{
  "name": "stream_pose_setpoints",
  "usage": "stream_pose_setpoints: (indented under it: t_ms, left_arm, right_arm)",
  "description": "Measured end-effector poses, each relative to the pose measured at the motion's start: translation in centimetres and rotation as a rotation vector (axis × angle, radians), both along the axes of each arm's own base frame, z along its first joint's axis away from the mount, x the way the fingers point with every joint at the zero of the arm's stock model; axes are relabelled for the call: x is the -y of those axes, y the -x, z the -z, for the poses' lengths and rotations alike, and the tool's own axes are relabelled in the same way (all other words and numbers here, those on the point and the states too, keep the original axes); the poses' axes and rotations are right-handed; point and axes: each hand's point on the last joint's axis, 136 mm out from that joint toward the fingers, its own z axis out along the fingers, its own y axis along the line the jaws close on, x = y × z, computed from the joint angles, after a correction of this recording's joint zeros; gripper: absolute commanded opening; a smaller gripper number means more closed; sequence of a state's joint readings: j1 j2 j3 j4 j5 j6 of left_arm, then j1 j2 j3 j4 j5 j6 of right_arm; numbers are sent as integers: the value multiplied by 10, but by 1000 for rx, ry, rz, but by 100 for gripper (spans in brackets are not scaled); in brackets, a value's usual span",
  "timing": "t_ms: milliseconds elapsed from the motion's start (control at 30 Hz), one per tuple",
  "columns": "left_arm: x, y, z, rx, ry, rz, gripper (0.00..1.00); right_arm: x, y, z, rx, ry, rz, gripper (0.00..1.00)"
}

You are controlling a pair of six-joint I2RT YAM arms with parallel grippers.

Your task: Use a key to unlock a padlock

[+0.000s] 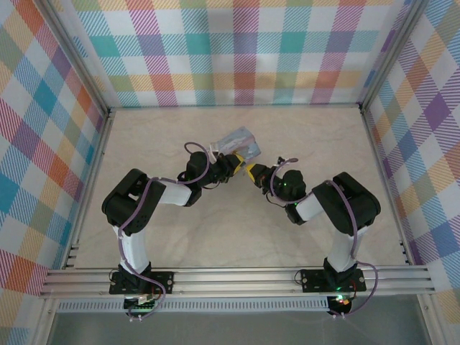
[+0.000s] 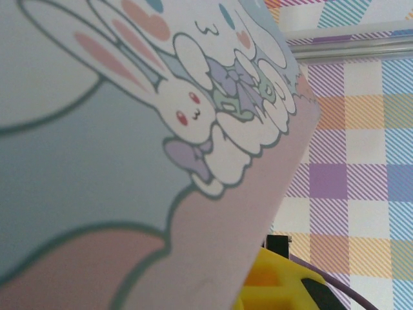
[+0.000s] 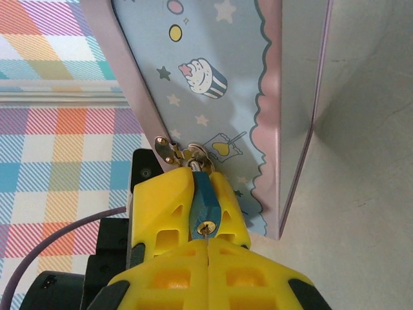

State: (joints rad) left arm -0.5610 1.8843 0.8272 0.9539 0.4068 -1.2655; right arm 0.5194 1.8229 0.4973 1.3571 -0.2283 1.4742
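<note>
The padlock [image 3: 205, 194] has a blue body with a brass keyhole at its near end. Its shackle hangs through the metal hasp [image 3: 171, 147] on the pastel-blue cartoon box [image 3: 213, 77]. My left gripper [image 3: 202, 184] is shut on the padlock, one yellow finger [image 3: 161, 206] on each side. My right gripper [image 3: 208, 247] is shut on the key [image 3: 207, 236]. Only a thin sliver of the key shows, and its tip is at the keyhole. From above, the left gripper [image 1: 236, 167] and right gripper [image 1: 253, 175] meet tip to tip beside the box [image 1: 241, 144].
The box [image 2: 129, 161] stands tilted off the table, very close to the left wrist camera. A yellow finger [image 2: 277, 284] shows under its edge. Plaid walls [image 1: 244, 50] and metal rails enclose the beige table [image 1: 237, 237]. A purple cable [image 3: 58, 239] trails at the left.
</note>
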Motion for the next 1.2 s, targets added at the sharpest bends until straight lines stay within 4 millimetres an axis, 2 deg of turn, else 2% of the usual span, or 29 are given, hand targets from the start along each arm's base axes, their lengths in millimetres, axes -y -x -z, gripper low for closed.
stream_pose_setpoints:
  t_ms: [300, 667, 967, 1200]
  left_arm:
    - [-2, -2, 0, -2, -1, -9, 4]
    - [-2, -1, 1, -3, -1, -8, 3]
    - [-1, -1, 0, -2, 1, -4, 2]
    - [-2, -2, 0, -2, 0, -6, 2]
  right_arm:
    - [-2, -2, 4, -134, -108, -5, 0]
    - [2, -8, 3, -188, -156, -14, 0]
    - [2, -9, 4, -214, -164, -43, 0]
    - [-1, -10, 3, -168, -91, -58, 0]
